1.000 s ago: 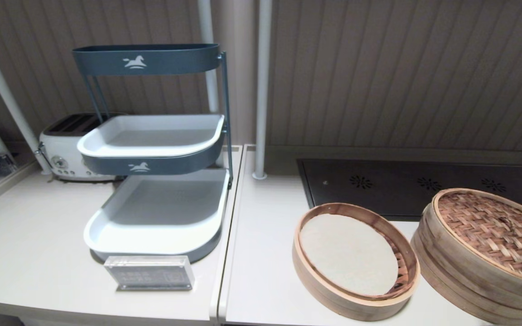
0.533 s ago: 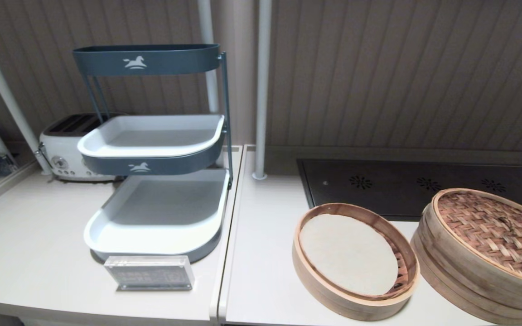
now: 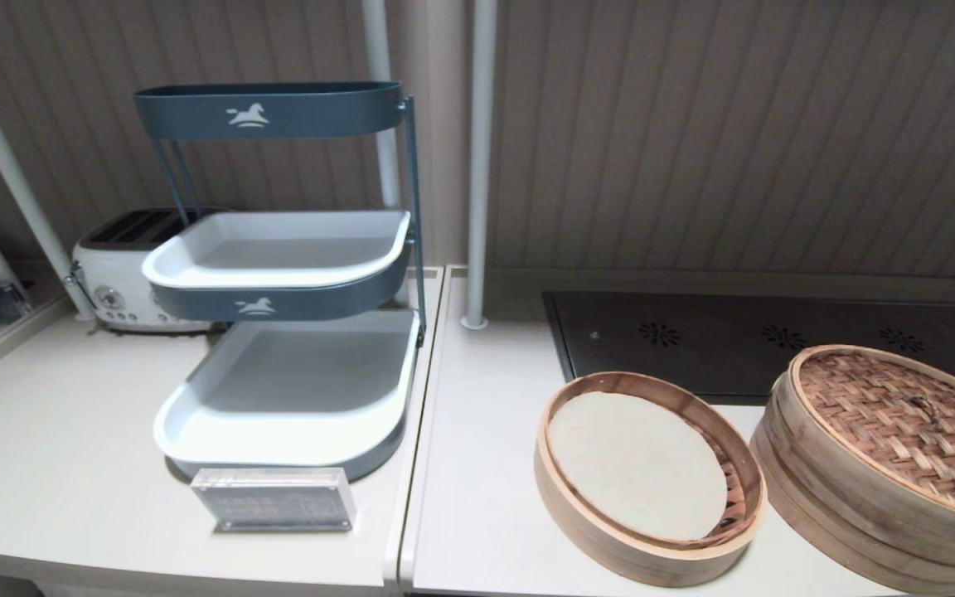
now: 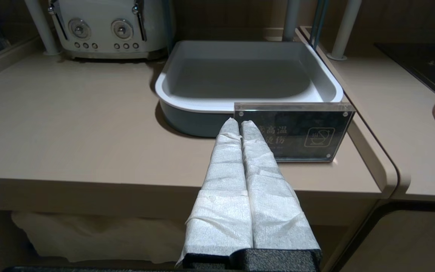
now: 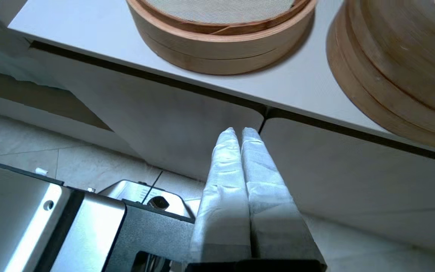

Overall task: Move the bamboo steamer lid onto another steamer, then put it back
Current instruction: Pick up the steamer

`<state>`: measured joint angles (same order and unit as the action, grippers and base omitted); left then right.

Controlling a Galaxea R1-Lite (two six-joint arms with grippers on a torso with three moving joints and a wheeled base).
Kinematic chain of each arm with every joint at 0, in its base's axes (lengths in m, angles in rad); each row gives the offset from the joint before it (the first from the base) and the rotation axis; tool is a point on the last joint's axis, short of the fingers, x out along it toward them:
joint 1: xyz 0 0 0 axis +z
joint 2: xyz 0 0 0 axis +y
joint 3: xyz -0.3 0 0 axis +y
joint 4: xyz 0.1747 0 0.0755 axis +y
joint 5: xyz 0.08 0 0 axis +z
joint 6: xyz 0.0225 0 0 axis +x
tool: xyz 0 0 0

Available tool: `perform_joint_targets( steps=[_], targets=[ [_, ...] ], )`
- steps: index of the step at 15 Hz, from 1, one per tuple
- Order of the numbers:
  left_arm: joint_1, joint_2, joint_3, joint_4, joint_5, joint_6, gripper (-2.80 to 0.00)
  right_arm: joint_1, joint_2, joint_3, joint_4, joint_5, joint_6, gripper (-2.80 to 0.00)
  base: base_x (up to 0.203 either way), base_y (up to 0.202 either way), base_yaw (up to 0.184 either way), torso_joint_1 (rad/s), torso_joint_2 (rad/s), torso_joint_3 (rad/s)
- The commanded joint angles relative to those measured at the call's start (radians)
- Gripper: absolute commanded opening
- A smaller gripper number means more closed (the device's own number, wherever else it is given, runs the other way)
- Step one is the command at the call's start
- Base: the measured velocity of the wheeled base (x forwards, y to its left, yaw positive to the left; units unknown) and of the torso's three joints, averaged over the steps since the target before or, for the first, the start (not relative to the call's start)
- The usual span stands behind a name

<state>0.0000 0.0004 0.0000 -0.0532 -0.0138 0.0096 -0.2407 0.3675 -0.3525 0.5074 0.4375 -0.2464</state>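
Right hand [image 5: 236, 130] clenched, above surface [image 3: 477, 497] level | I lift it toward bamboo steamer lid [image 3: 900, 419], spreading fingers first | left hand [image 4: 239, 122] clenched, parked.

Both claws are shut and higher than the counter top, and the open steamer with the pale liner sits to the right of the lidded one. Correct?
Not quite. In the head view the open steamer with the pale liner sits to the left of the lidded steamer. The rest holds: left claw and right claw are shut, higher than the counter top.
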Motion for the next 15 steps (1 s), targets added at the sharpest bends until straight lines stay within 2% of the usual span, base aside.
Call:
perform_joint_targets(
  steps=[1, 3, 5, 6, 8, 10, 13, 15],
  targets=[
    [0.0, -0.003, 0.028, 0.0, 0.0, 0.0, -2.8, 0.072, -0.073, 0.101, -0.084, -0.014, 0.024, -2.8, 0.0, 0.0, 0.0, 0.0, 0.0, 0.0],
    [0.0, -0.002, 0.028, 0.0, 0.0, 0.0, -2.8, 0.109, -0.097, 0.175, -0.21, -0.041, 0.084, -2.8, 0.0, 0.0, 0.0, 0.0, 0.0, 0.0],
    [0.0, -0.002, 0.028, 0.0, 0.0, 0.0, -2.8, 0.115, -0.099, 0.26, -0.411, -0.053, 0.126, -2.8, 0.0, 0.0, 0.0, 0.0, 0.0, 0.0],
    [0.0, -0.002, 0.028, 0.0, 0.0, 0.0, -2.8, 0.116, -0.099, 0.3, -0.498, -0.094, 0.133, -2.8, 0.0, 0.0, 0.0, 0.0, 0.0, 0.0],
    [0.0, -0.003, 0.028, -0.001, 0.0, 0.0, -2.8, 0.116, -0.099, 0.333, -0.58, -0.227, 0.125, -2.8, 0.0, 0.0, 0.0, 0.0, 0.0, 0.0],
    [0.0, -0.002, 0.028, 0.0, 0.0, 0.0, -2.8, 0.129, -0.101, 0.329, -0.593, -0.215, 0.112, -2.8, 0.0, 0.0, 0.0, 0.0, 0.0, 0.0],
    [0.0, -0.002, 0.028, 0.0, 0.0, 0.0, -2.8, 0.237, -0.162, 0.326, -0.585, -0.21, 0.113, -2.8, 0.0, 0.0, 0.0, 0.0, 0.0, 0.0],
    [0.0, -0.003, 0.028, 0.0, 0.0, 0.0, -2.8, 0.239, -0.273, 0.323, -0.561, -0.206, 0.115, -2.8, 0.0, 0.0, 0.0, 0.0, 0.0, 0.0]
  ],
)
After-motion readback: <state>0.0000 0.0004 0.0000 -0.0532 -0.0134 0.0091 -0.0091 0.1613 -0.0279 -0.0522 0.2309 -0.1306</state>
